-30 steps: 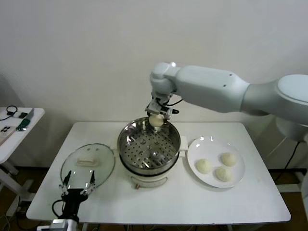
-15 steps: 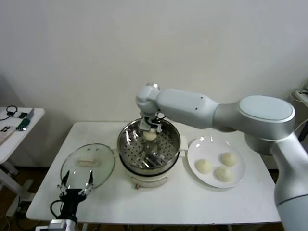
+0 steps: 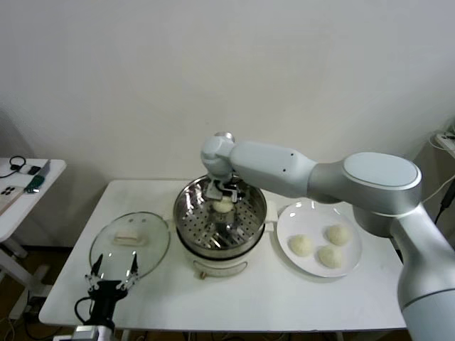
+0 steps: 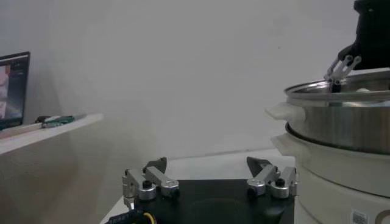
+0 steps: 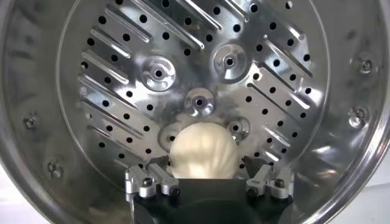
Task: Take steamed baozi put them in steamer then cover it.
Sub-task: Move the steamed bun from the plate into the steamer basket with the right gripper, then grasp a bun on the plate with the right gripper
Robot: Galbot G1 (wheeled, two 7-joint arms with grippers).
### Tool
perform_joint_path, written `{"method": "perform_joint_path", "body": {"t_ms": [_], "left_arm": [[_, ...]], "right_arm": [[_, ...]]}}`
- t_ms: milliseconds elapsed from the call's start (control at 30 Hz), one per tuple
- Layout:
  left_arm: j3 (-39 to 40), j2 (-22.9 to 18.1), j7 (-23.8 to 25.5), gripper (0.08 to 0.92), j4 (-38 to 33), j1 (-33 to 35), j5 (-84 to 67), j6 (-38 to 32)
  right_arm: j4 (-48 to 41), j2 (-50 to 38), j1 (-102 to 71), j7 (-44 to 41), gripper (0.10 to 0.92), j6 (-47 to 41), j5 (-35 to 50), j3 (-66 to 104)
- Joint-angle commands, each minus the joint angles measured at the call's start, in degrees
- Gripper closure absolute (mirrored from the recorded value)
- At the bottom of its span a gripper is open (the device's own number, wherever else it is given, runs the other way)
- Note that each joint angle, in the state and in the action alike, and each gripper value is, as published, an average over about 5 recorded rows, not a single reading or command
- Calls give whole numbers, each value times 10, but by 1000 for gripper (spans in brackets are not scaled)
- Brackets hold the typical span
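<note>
The right arm has been brought down, and its fingers (image 3: 223, 190) are now lowered inside the steamer (image 3: 186, 222), where a second ago they were held above the rim. One steamed baozi (image 5: 202, 152) is loose between them; in the right wrist view the bun is seen between the open fingers, with the perforated tray (image 5: 122, 73) beneath. Whether the bun is already resting on the tray cannot be told. The first delivery seems nearly done: the release has been made, and lifting away is judged to be the next step.

Beyond the fingers, to the right of the steamer, three more baozi (image 3: 301, 245) are left on the white plate (image 3: 288, 220), so most of the loading is still ahead, and the covering after that.

The released bun is shown as smooth, round and off-white, with no dent visible. It is seen near the tray's centre, well clear of the steel wall.

The left fingers (image 4: 210, 182) are kept spread wide, low at the worktop's (image 3: 370, 298) near edge, just beside the glass lid (image 3: 106, 245), which lies flat and untouched next to the steamer.
</note>
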Motion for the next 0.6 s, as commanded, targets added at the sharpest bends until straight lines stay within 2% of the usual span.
{"method": "perform_joint_path", "body": {"t_ms": [33,267,433,533,600], "left_arm": [[0,-1,0,177,1,1,0,-1],[2,-2,0,177,0,4,-1,-3],[1,-3,-1,177,-5,4,-2,-1],[2,-6,-2,177,-9,8,-7,0],[4,-8,-2,177,-11,11,-9,1]], "right_arm": [[31,-17,23,-5,203,1,15,1],[110,-87,124,-5,203,-29,115,-24],[157,-179,223,58,203,-111,307,-119],[190,-244,257,125,203,-210,432,-174],[216,-284,267,154,203,-280,486,-197]]}}
